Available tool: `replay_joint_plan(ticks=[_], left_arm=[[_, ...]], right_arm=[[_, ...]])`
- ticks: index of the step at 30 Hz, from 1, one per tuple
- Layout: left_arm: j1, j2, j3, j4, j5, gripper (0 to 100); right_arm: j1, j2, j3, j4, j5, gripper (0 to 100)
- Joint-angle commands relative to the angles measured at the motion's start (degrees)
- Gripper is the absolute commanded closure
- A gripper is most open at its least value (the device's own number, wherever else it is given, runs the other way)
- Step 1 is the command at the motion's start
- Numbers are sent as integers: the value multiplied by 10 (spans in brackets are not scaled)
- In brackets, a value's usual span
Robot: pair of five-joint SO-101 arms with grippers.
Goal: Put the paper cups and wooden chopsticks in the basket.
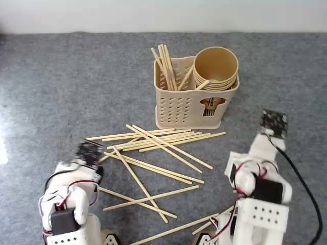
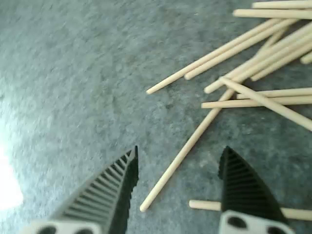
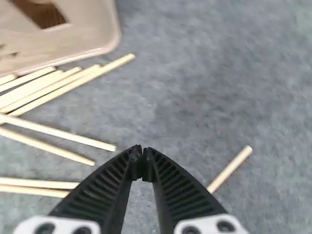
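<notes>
Your desk (image 1: pixel 61 92) is covered with a grey, felt-like mat, and a pale wall (image 1: pixel 153 15) runs along its far edge. A bright patch (image 1: pixel 3 153) of light falls on the mat at the left side of the high view.

The basket (image 1: pixel 179 109) stands upright at the far middle of the desk. Seen from above, its right compartment holds the paper cups (image 1: pixel 217 64), nested in one stack with the mouths up. Its left compartment holds a bunch of chopsticks (image 1: pixel 166 66) standing on end and leaning. The loose chopsticks (image 1: pixel 158 145) lie scattered and crossed on the mat in front of the basket, between your left arm (image 1: pixel 71 199) and your right arm (image 1: pixel 258 184).

Your left hand (image 2: pixel 180 151) is spread wide and holds nothing. It hangs over the near left end of the scatter, and one stick lies on the mat under the gap. Your right hand (image 3: pixel 142 151) is pinched together, tips touching, with nothing between them, above bare mat to the right of the scatter.

You cannot count the cups, since only their stacked rims show. The basket wall hides the lower ends of the standing sticks. In the right wrist view the basket is cut off at the edge, and a single stick (image 3: pixel 229 168) is partly covered by a finger. A black cable (image 1: pixel 301 184) runs from the right arm off the near edge.
</notes>
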Motion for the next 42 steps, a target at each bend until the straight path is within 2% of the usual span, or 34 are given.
replay_joint_plan(ticks=[1, 13, 18, 25, 29, 35, 42], left_arm=[[60, -4, -44, 30, -59, 743], [178, 25, -108, 91, -164, 743], [224, 185, -192, 94, -185, 743], [345, 490, -331, 143, -207, 743], [394, 578, -359, 117, -207, 740], [459, 629, -358, 99, -206, 686], [464, 693, -316, -35, -206, 686]], right_arm=[[36, -68, 29, -2, -6, 990], [54, -232, 135, -29, -7, 990], [54, -242, 135, -29, -46, 988], [54, -247, 146, -30, -52, 987], [55, -248, 172, -53, -52, 987], [55, -248, 178, -54, -52, 988], [54, -248, 178, -54, -52, 989]])
